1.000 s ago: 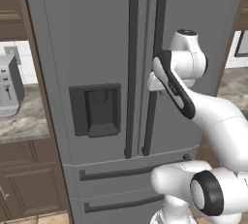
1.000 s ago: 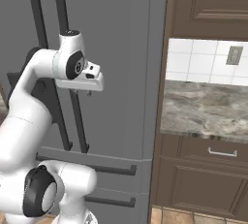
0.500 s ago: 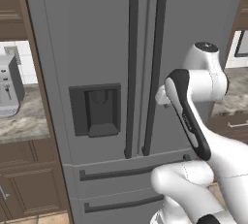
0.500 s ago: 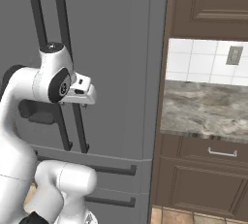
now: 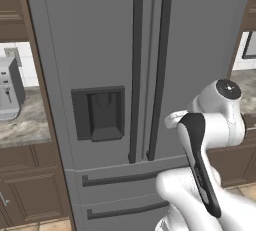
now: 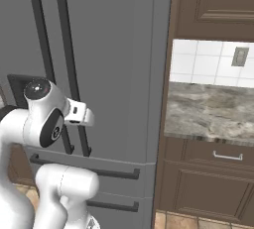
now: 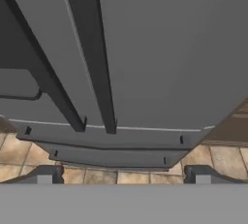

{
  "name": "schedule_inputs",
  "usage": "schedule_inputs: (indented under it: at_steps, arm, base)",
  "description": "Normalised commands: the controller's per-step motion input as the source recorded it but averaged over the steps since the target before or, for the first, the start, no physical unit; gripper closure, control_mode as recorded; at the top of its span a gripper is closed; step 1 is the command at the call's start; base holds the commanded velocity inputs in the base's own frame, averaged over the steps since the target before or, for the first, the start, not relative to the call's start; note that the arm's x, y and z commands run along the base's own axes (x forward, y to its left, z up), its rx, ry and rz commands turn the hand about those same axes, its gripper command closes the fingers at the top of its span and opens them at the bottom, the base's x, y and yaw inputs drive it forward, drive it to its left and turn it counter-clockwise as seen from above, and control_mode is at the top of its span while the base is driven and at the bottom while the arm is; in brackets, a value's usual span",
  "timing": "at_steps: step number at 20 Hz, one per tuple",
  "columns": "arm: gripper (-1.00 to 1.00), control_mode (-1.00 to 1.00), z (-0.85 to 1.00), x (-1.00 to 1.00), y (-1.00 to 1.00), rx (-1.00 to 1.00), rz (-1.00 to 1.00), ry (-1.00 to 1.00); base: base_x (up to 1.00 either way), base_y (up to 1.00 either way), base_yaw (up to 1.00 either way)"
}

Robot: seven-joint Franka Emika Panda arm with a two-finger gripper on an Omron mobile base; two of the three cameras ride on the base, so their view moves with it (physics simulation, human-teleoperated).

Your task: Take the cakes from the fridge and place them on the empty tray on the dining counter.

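The tall grey fridge point(image 5: 100, 50) stands straight ahead with both doors shut, so the cakes are hidden. Its two long dark handles point(image 5: 161, 75) run down the middle, and the two lower drawers point(image 7: 111, 140) are closed too. In the hand view my gripper point(image 7: 123, 177) is open, its fingertips point(image 7: 44, 174) set wide apart with nothing between them. It hangs low in front of the right door point(image 7: 169, 48), a short way back from the right handle point(image 7: 94, 63). My wrist point(image 6: 80, 115) sits level with the lower ends of the handles. The empty tray and the dining counter are out of view.
A dark dispenser recess point(image 5: 98, 112) is set in the left door. A marbled worktop point(image 6: 208, 109) over brown cabinets point(image 6: 213, 183) lies right of the fridge. At the left a grey appliance point(image 5: 7, 87) stands on another worktop. Tiled floor point(image 7: 223, 160) runs below.
My gripper has stayed open in front of the right door. The arm has drawn back and dropped lower. The fridge doors have stayed shut.
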Motion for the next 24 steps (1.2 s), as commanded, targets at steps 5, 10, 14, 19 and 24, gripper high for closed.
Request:
schedule_inputs:
  at_steps: [5,10,14,19,24]
  arm:
    - [-1.0,1.0,-0.01,0.0,0.0,0.0,0.0,0.0]
    - [-1.0,1.0,0.0,0.0,0.0,0.0,0.0,0.0]
    - [-1.0,1.0,0.0,0.0,0.0,0.0,0.0,0.0]
    - [-1.0,1.0,0.0,0.0,0.0,0.0,0.0,0.0]
    - [-1.0,1.0,0.0,0.0,0.0,0.0,0.0,0.0]
  base:
    - [-0.08,0.0,0.0]
    - [-0.71,0.02,0.01]
    - [-0.76,0.16,0.02]
    - [-0.6,0.35,0.01]
    - [-0.44,0.45,0.0]
